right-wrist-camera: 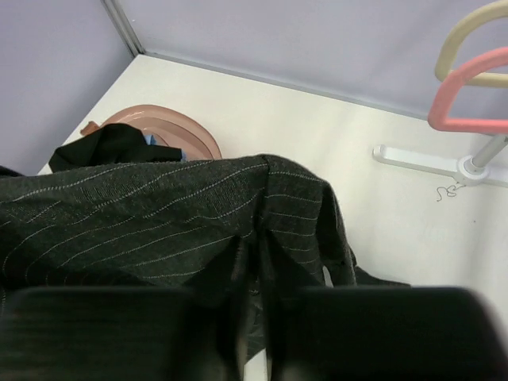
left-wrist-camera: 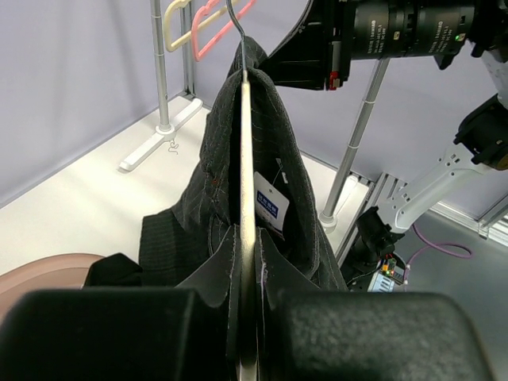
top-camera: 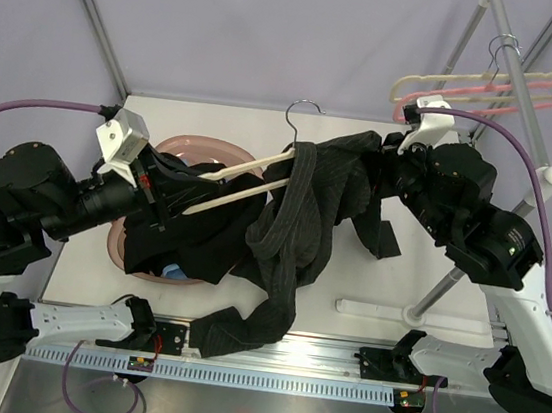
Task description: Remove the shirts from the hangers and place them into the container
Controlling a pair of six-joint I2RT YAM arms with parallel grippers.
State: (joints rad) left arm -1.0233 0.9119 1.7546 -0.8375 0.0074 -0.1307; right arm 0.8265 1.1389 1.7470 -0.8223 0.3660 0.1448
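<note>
Two hands engaged. Your left hand [left-wrist-camera: 248, 317] clamped on cream hanger [top-camera: 242, 179], hook pointing away from arms, hanger held above container [top-camera: 188, 142]. Pinstripe shirt [top-camera: 300, 220] draped over hanger, one end trailing to near edge of counter [top-camera: 397, 287]. Your right hand [right-wrist-camera: 254, 317] pinched together on fold of same shirt. Black shirt [right-wrist-camera: 111, 151] and blue shirt [top-camera: 175, 273] lie in container. Pink hanger [top-camera: 537, 92] and second cream hanger [top-camera: 442, 86] hang bare on rack [top-camera: 519, 70].
</note>
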